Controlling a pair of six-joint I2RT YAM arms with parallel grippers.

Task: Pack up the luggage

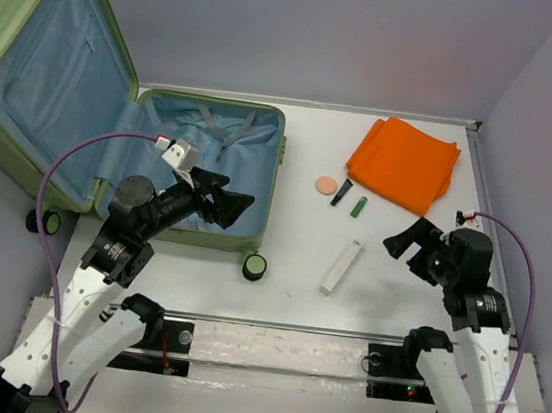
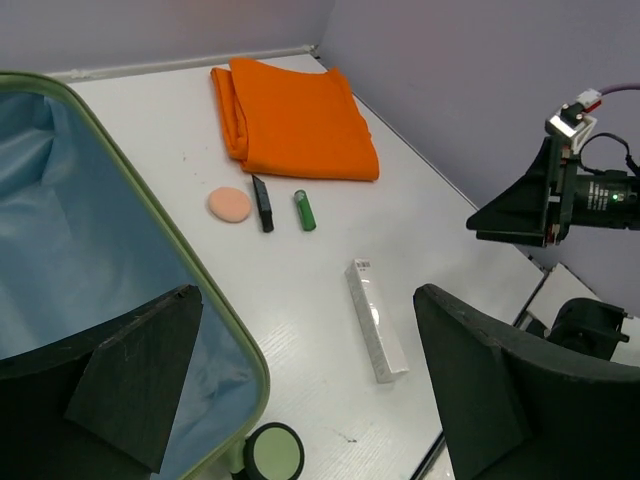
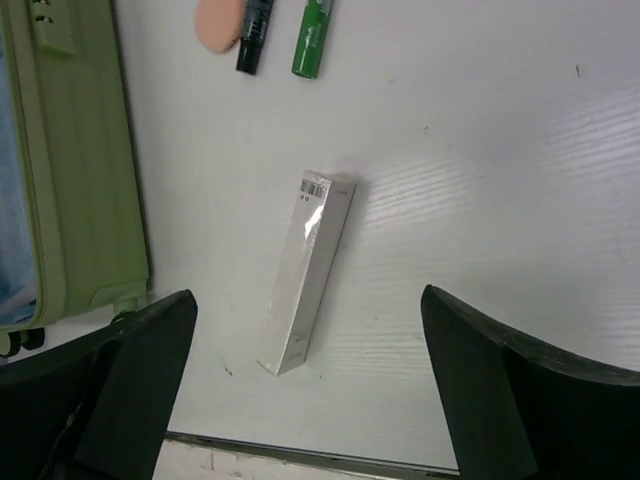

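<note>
The olive-green luggage (image 1: 271, 181) lies open at the left, its pale blue lining showing and its lid leaning back. My left gripper (image 1: 228, 204) is open and empty above the luggage's near right corner (image 2: 200, 300). My right gripper (image 1: 404, 244) is open and empty, hovering above the table right of a long white box (image 1: 341, 266). In the right wrist view the box (image 3: 308, 270) lies on the table between the open fingers (image 3: 130, 380). An orange folded cloth (image 1: 404, 164), a peach round pad (image 1: 327, 185), a black tube (image 1: 342, 193) and a green tube (image 1: 359, 206) lie on the table.
A black-and-green wheel (image 1: 254, 266) sticks out at the luggage's near right corner. Grey straps (image 1: 224, 125) lie inside the luggage base. Walls close the table at the back and right, and a metal rail (image 1: 272, 324) runs along the near edge.
</note>
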